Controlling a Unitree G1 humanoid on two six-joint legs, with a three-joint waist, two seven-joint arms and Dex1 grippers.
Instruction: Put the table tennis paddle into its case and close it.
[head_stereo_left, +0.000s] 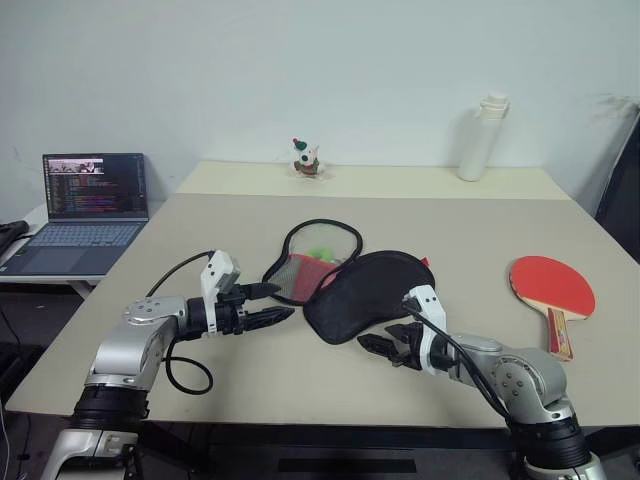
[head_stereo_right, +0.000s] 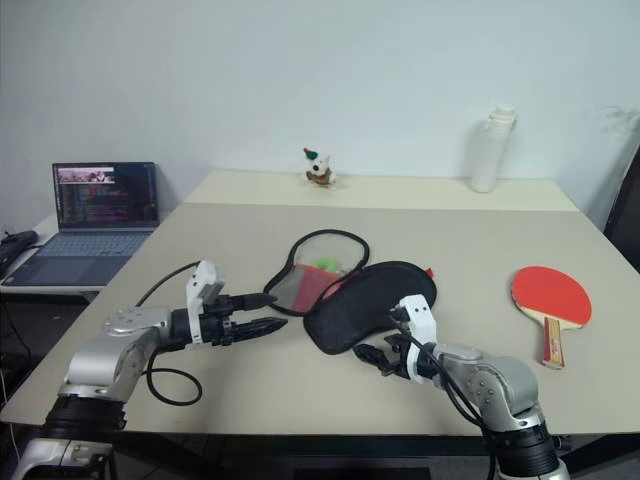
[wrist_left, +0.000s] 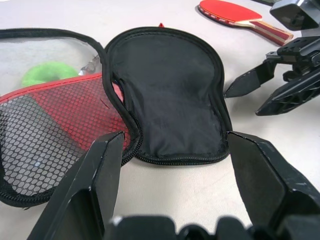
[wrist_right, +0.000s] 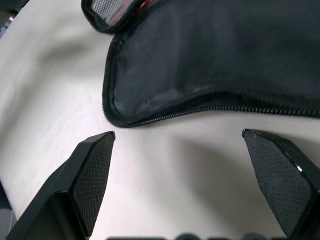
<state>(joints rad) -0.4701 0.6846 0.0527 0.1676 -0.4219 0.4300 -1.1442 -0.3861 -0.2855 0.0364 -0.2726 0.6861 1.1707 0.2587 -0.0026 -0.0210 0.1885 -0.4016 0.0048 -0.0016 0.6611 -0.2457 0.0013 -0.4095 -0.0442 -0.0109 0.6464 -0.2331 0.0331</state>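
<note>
One table tennis paddle (head_stereo_left: 551, 286) lies on the counter (head_stereo_left: 450, 230) at about three o'clock. One case (head_stereo_left: 366, 293) sits at the centre, unzipped — two halves spread apart — with one green ring charm (wrist_left: 48, 73) under its clear side. One white bottle (head_stereo_left: 482, 137) stands at one o'clock, one small figurine (head_stereo_left: 306, 159) at twelve — and one laptop (head_stereo_left: 85, 214) at nine.

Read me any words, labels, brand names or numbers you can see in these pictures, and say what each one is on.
Nothing can be quoted as it reads.
Laptop: rows of coloured text on the screen, too small to read.
Case: no readable print on the black side or the red mesh side.
Table tennis paddle: no readable mark on the red face or the handle.
White bottle: no label visible.
Figurine: no text visible.
</note>
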